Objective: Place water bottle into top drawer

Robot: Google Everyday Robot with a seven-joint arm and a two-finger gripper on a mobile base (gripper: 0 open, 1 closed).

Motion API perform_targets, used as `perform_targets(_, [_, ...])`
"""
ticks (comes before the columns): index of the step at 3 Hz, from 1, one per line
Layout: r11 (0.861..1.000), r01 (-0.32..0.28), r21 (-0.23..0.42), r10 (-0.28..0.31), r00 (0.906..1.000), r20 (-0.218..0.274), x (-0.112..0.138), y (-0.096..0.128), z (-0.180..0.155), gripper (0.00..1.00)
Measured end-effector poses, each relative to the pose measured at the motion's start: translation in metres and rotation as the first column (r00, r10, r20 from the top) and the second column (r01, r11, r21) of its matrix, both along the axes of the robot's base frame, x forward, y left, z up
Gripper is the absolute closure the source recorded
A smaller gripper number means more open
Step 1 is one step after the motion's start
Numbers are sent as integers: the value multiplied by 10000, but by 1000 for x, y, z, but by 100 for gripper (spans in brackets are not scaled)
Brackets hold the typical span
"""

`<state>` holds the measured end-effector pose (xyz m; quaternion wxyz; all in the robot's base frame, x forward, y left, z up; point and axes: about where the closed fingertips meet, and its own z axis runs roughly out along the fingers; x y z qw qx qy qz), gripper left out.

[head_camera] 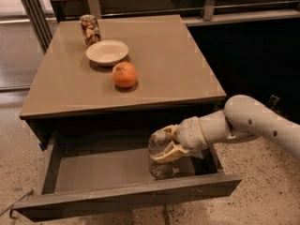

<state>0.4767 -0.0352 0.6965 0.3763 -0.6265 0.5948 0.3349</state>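
The top drawer [131, 198] stands pulled out under the table top, its grey inside showing. The water bottle [161, 165] is a clear plastic bottle held upright inside the drawer at its right part, its bottom at or near the drawer floor. My gripper [165, 146] reaches in from the right on a white arm and is shut on the bottle's upper part, hiding the cap and label.
On the brown table top [178, 60] sit an orange [124, 74], a white bowl [107, 52] and a short patterned can [89, 30] at the back left. Metal rails run behind the table. Speckled floor lies on both sides.
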Motion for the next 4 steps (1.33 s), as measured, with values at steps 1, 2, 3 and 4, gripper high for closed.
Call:
perform_targets(1, [10000, 0, 0, 0, 10000, 0, 0, 0, 3, 100])
perform_targets(2, [10000, -1, 0, 1, 10000, 0, 0, 0, 3, 86])
perform_targets(3, [10000, -1, 0, 1, 10000, 0, 0, 0, 3, 63])
perform_targets(4, [10000, -2, 0, 2, 10000, -1, 0, 0, 3, 40])
